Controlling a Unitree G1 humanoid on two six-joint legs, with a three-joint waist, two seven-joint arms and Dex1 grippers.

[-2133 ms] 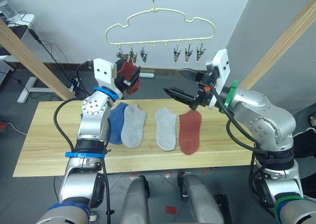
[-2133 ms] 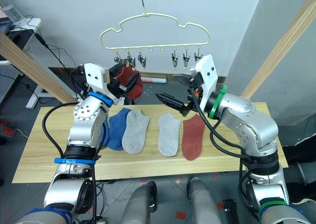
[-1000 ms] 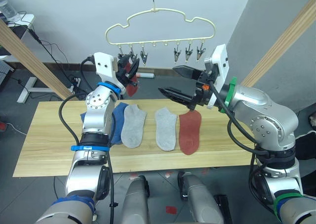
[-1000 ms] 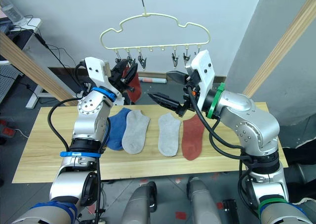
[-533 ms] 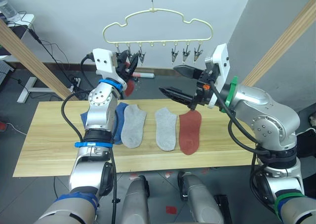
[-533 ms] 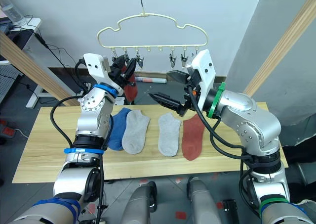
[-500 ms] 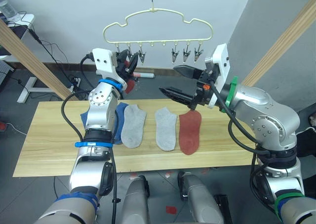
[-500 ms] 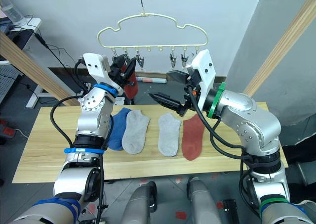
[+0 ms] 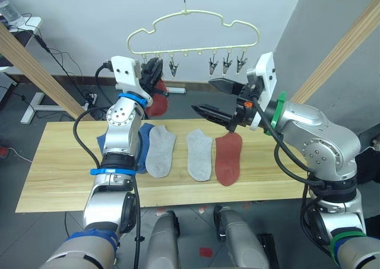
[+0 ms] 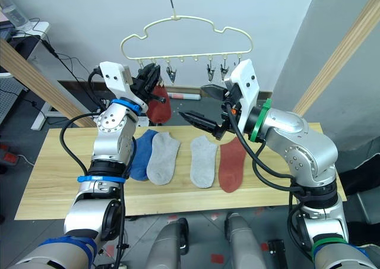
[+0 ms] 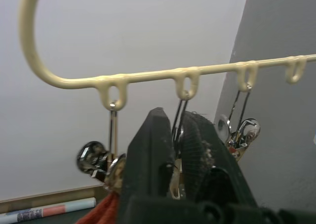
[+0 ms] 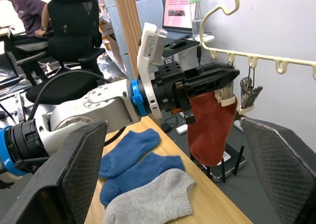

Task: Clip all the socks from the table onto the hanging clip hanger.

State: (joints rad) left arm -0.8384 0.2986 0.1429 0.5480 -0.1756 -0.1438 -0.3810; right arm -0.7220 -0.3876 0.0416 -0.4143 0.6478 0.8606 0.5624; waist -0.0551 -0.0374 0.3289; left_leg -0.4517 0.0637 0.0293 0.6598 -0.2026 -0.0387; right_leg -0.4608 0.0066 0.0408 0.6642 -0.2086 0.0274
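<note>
Table (image 9: 59,162): long light-wood top, set nearest, running left to right.
Socks on table: five are laid flat in a row; from the left, two blue socks (image 9: 141,147) overlapping, two grey socks (image 9: 160,151) side by side, one rust-red sock (image 9: 227,158) at the right end.
Right gripper (image 9: 208,97): held above the right part of the row, fingers spread wide apart, nothing between them.
Left gripper (image 9: 153,75): raised to the hanger's left clips, fingers closing on one that holds a second rust-red sock (image 9: 157,103), which hangs down above the blue socks.
Clip hanger (image 9: 193,28): pale-yellow cloud outline, hung beyond the table; grey clips (image 9: 225,64) are seen in a row below it.
Wooden poles (image 9: 35,70): slanted at far left and far right.
Cables (image 9: 59,61): trailed on the floor, far left.
</note>
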